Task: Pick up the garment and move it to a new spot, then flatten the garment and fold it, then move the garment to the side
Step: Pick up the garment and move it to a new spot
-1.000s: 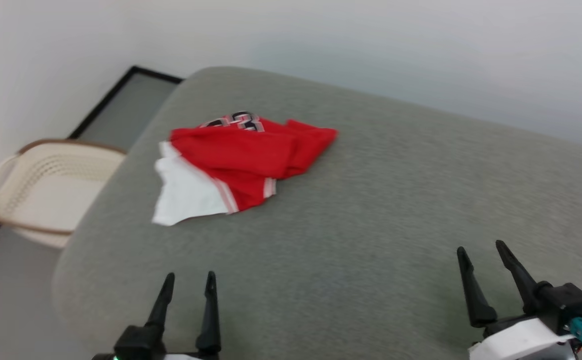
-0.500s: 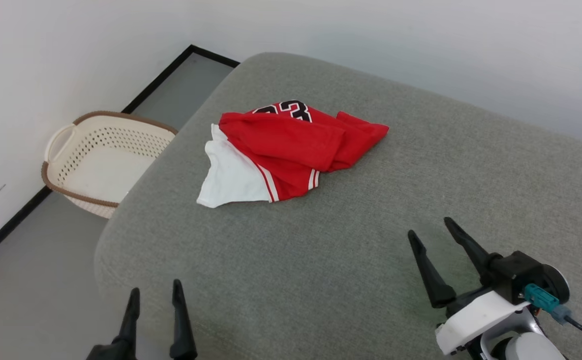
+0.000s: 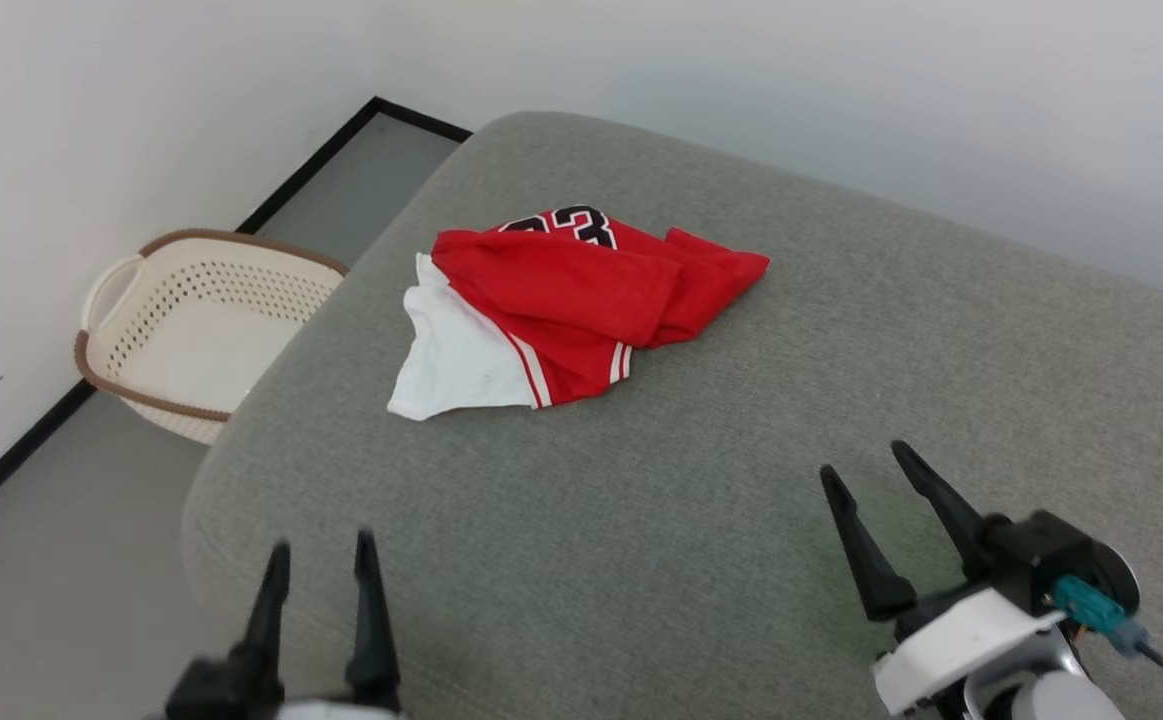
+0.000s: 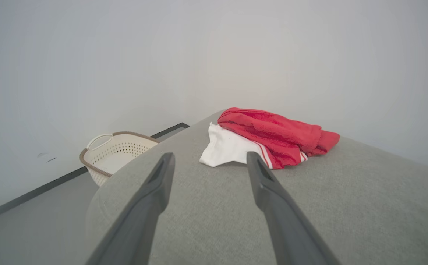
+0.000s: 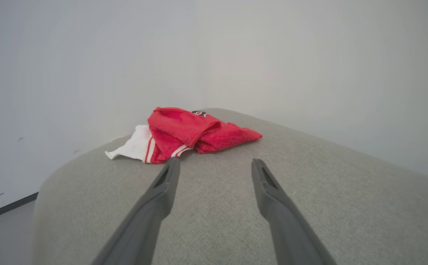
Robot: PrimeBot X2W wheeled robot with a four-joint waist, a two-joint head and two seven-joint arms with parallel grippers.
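Currently, crumpled red soft-fabric T-shirt with white sleeve (image 3: 561,295) lies well ahead of left gripper (image 3: 323,540) and right gripper (image 3: 863,458), jaws spread, empty. Likely light, limp; pinch raised red fold nearest jaws.

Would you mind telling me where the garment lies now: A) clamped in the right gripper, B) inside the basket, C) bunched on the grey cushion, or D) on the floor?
C: the garment lies bunched on the grey cushion, with the left gripper and the right gripper both open and short of it.
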